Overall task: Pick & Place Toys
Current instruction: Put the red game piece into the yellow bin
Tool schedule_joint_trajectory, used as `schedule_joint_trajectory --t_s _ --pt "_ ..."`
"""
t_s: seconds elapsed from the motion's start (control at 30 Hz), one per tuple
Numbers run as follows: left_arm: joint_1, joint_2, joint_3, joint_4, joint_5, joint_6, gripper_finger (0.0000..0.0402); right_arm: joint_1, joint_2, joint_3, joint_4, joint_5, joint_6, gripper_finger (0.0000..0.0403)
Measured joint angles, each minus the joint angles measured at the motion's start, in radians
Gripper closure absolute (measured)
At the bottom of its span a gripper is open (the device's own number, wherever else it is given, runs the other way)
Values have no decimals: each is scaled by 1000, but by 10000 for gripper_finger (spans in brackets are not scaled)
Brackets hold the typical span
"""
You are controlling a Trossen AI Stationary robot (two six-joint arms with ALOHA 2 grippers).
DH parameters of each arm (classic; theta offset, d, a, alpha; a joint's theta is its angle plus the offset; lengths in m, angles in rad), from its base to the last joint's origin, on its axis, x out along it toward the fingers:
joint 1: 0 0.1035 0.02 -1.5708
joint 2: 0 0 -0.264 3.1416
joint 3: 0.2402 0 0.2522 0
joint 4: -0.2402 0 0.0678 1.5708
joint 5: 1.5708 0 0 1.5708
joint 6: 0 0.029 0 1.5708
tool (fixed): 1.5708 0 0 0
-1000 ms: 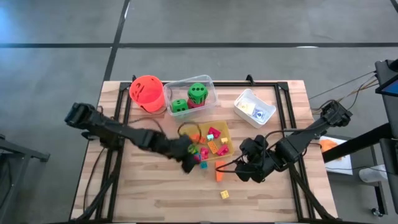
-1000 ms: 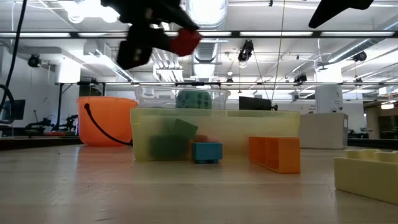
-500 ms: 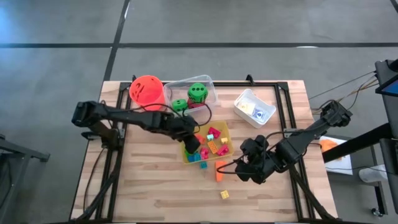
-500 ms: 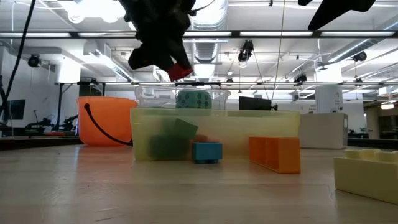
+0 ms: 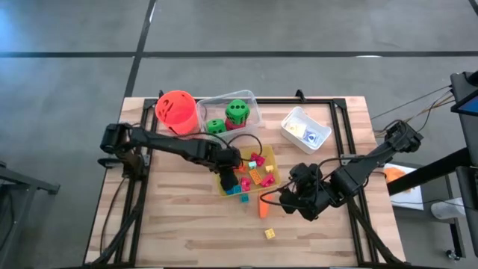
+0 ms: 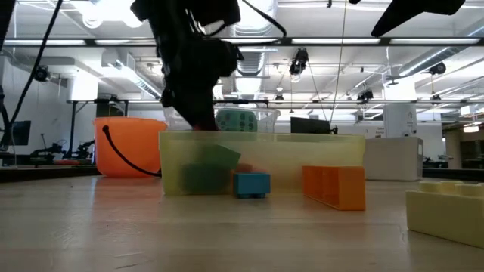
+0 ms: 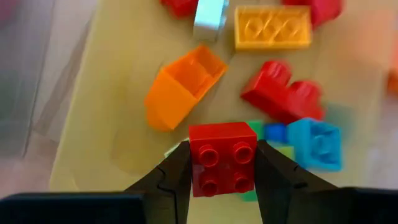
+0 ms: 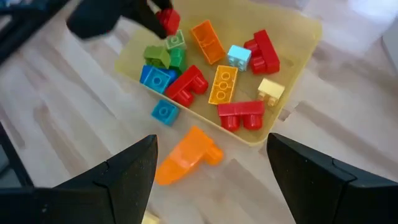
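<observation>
My left gripper (image 5: pixel 226 179) is shut on a red four-stud brick (image 7: pixel 222 158) just above the near left part of the yellow tray (image 5: pixel 273 161). Several toys lie in the tray: red, orange, yellow, blue and green bricks (image 8: pixel 221 84). In the low view my left gripper (image 6: pixel 193 91) reaches down behind the tray's wall (image 6: pixel 302 162). My right gripper (image 8: pixel 211 140) stands open above the tray's near right corner. Below it, an orange brick (image 5: pixel 263 205) lies on the table. My left gripper pinches the red brick by two opposite side walls (image 7: pixel 194 155) between its two fingers (image 7: pixel 171 180). The fingers come steeply from above. The brick is lifted clear over the tray, its studded face turned toward the wrist.
An orange bucket (image 5: pixel 176 110), a clear tray with green dice (image 5: pixel 233 112) and a white tray (image 5: pixel 305 128) stand along the far edge. A blue brick (image 5: pixel 244 199) and a yellow brick (image 5: pixel 269 234) lie on the wood near the yellow tray.
My left gripper has carried the red brick from the tray's near left side in over the tray and down toward it, tipping to point more steeply down. It stays shut on the brick.
</observation>
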Motion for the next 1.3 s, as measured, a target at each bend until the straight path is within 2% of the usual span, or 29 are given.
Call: schedule_joint_trajectory --t_s 0.27,0.87,1.13,1.3 --pt "4 67 0 -13 -33 55 281 0 0 0 34 -1 147 106" --pt "24 102 -20 -25 -38 72 280 -45 0 1 76 -1 123 106" --pt "23 102 -20 -26 -33 72 237 -51 0 2 78 -2 119 106" --pt "25 102 -20 -24 -30 72 226 -51 0 2 78 -9 119 106"
